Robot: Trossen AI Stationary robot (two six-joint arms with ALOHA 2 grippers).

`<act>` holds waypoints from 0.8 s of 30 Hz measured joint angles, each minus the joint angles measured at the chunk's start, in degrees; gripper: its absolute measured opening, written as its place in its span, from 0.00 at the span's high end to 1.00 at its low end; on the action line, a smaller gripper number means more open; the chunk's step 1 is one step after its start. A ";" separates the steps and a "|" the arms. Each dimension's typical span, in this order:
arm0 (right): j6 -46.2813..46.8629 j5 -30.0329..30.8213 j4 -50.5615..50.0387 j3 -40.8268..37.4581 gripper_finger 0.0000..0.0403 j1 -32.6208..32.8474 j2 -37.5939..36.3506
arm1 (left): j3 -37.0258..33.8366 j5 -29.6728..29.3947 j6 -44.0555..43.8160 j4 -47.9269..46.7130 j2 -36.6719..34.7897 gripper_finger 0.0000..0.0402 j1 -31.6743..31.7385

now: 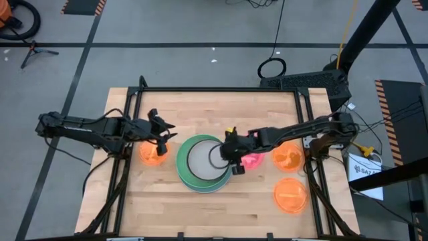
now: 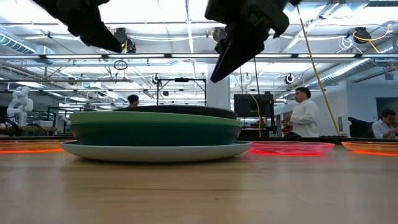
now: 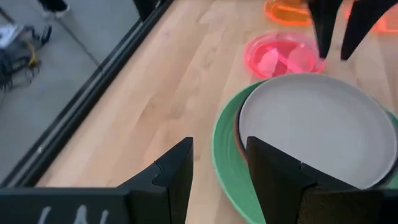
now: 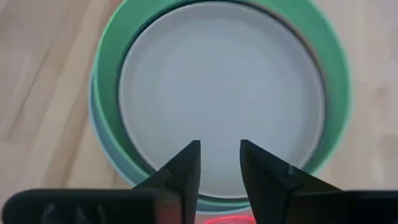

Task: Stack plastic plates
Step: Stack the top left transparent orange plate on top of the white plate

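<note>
**Plates stacked at counter centre, both end effectors hovering with fingers apart**

On the wooden counter [image 1: 167, 201] a stack of plastic plates sits near the middle. The top plate is a whitish plate [image 1: 204, 163], lying inside a light green plate [image 1: 182, 161]; the low view shows a pale blue plate under the green one, touching the counter. A thin dark rim shows just under the whitish plate in the low view.

The right end effector [image 1: 229, 155] hangs over the stack's right edge, above the whitish plate, its fingers [image 4: 183, 171] apart and holding nothing. Just beside the stack on that side lies a small pink plate [image 1: 253, 159], partly under the right arm. Farther right are two translucent orange plates, one [image 1: 287, 156] by the counter's edge and another [image 1: 290, 195] nearer the front.

The left end effector [image 1: 162, 137] hovers at the stack's left side, fingers [image 3: 177, 177] apart and empty. A third small orange plate [image 1: 151, 154] lies on the counter below it, near the stack but apart from it.

People stand in the room beyond the counter.
</note>
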 joint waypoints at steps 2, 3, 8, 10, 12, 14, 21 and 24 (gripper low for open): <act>-0.85 0.01 4.24 -3.89 0.75 -1.01 -2.82 | 0.00 -0.02 -1.97 -0.66 0.00 0.61 0.79; -1.31 0.00 6.57 -5.85 0.75 -1.59 -4.34 | 0.00 0.00 -2.86 -1.08 0.00 0.61 1.38; -2.28 0.09 17.80 -16.33 0.76 -4.74 -10.45 | 0.00 0.00 -8.08 -4.58 0.00 0.61 3.96; -1.78 0.09 21.67 -19.82 0.76 -5.86 -12.66 | 0.00 0.00 -10.55 -6.91 0.00 0.61 4.86; -0.66 0.05 24.48 -22.91 0.76 -6.86 -14.36 | 0.00 0.00 -13.00 -9.96 0.00 0.61 5.62; 0.58 0.03 26.31 -25.57 0.76 -7.64 -15.63 | 0.00 -0.01 -15.11 -13.51 0.00 0.61 6.17; 3.56 -0.21 27.21 -29.20 0.76 -8.64 -17.73 | 0.00 -1.13 -19.50 -19.37 0.22 0.61 6.35; 4.16 -0.21 27.14 -29.36 0.76 -8.64 -17.71 | 0.00 -1.47 -19.47 -20.73 1.34 0.61 6.40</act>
